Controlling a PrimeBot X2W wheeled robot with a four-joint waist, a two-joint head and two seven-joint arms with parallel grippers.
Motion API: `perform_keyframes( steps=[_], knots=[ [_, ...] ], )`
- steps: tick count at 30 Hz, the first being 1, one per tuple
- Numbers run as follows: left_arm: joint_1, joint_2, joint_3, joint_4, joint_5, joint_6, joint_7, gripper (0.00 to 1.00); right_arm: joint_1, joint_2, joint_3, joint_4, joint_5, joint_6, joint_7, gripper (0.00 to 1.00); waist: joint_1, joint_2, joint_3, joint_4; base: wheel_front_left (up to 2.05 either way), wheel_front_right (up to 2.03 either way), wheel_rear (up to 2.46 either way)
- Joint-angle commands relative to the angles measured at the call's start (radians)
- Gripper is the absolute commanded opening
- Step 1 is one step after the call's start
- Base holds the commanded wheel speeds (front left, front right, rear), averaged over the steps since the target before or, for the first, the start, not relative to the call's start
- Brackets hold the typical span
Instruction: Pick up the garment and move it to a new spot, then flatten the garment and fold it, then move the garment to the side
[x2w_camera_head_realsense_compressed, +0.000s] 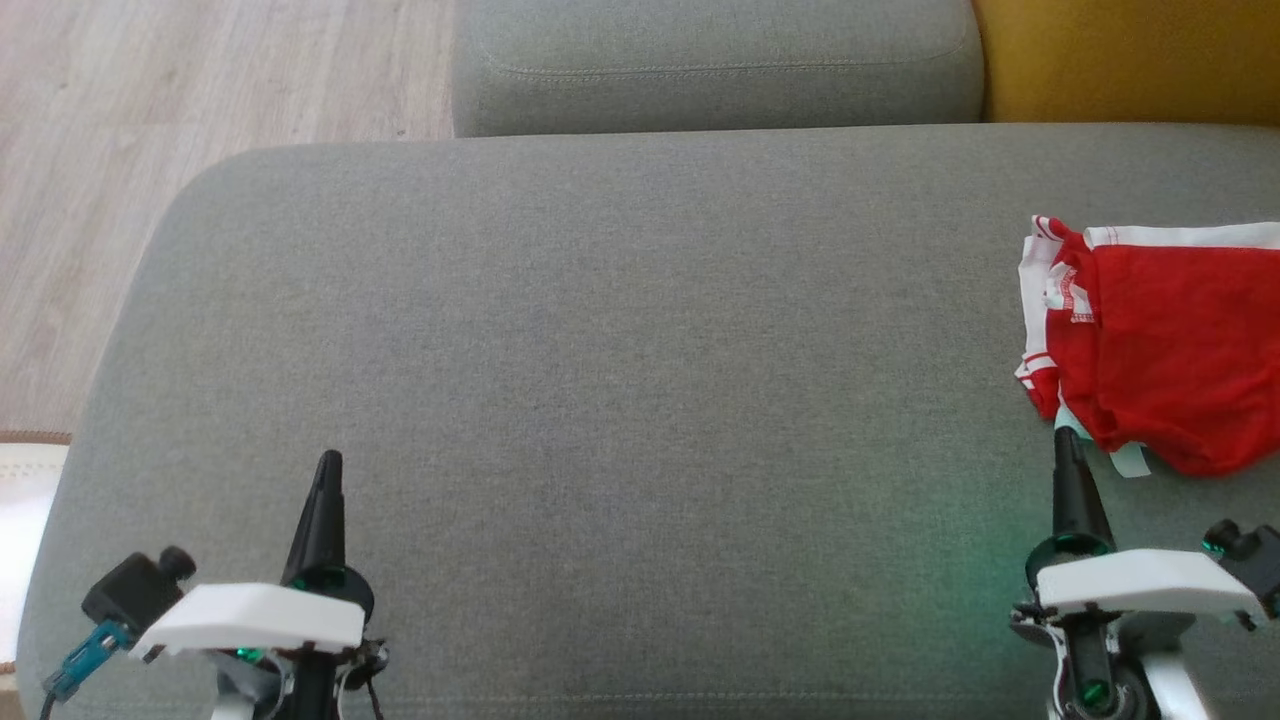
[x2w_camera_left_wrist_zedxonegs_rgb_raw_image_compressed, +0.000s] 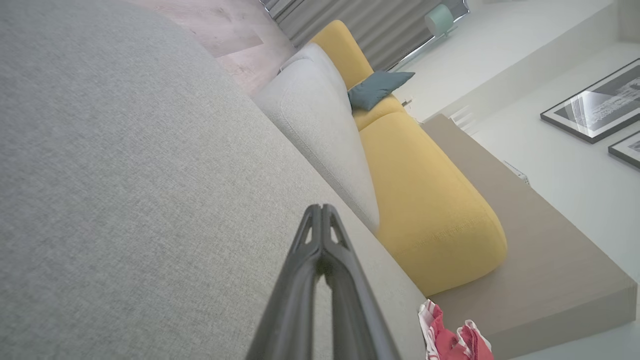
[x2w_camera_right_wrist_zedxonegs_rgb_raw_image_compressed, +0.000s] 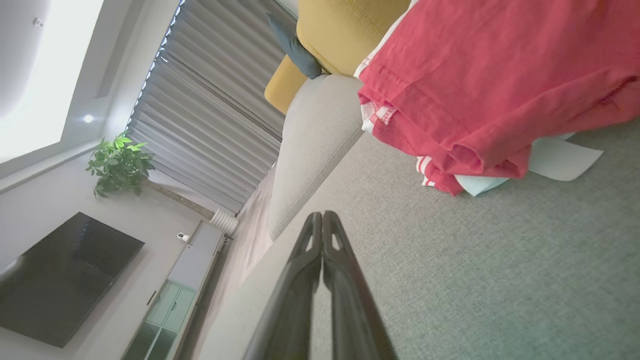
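The garment (x2w_camera_head_realsense_compressed: 1170, 340) is red with white trim and lies folded at the right edge of a grey sofa seat (x2w_camera_head_realsense_compressed: 600, 350); it runs out of the head view on the right. It also shows in the right wrist view as the garment (x2w_camera_right_wrist_zedxonegs_rgb_raw_image_compressed: 490, 85) and in the left wrist view as a small red bundle (x2w_camera_left_wrist_zedxonegs_rgb_raw_image_compressed: 452, 340). My right gripper (x2w_camera_head_realsense_compressed: 1066, 440) is shut and empty, its tip just short of the garment's near left corner. Far off at the lower left, my left gripper (x2w_camera_head_realsense_compressed: 328, 462) is shut and empty above bare seat fabric.
A grey back cushion (x2w_camera_head_realsense_compressed: 715, 65) lies behind the seat, with a yellow cushion (x2w_camera_head_realsense_compressed: 1130, 60) to its right. Wooden floor (x2w_camera_head_realsense_compressed: 150, 120) lies beyond the seat's left edge. A pale paper tag (x2w_camera_right_wrist_zedxonegs_rgb_raw_image_compressed: 565, 157) pokes out from under the garment.
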Motion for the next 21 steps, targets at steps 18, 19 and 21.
perform_keyframes(
  steps=[18,19,21],
  knots=[
    [-0.072,0.018,0.066,-0.006,-0.198,-0.013,0.056,0.00,-0.055,-0.020,-0.024,-0.042,0.205,0.004,0.055,0.00,0.0000,0.0000,0.000,-0.002,0.00,0.00,0.00],
    [-0.073,0.018,0.068,-0.005,-0.208,-0.014,0.059,0.00,-0.055,-0.020,-0.026,-0.042,0.216,0.005,0.058,0.00,0.0000,0.0000,0.001,-0.002,0.00,0.00,0.00],
    [-0.075,0.018,0.073,-0.003,-0.228,-0.014,0.065,0.00,-0.056,-0.020,-0.029,-0.042,0.237,0.005,0.064,0.00,0.0000,0.0000,0.001,-0.003,0.00,0.00,0.00]
  ],
)
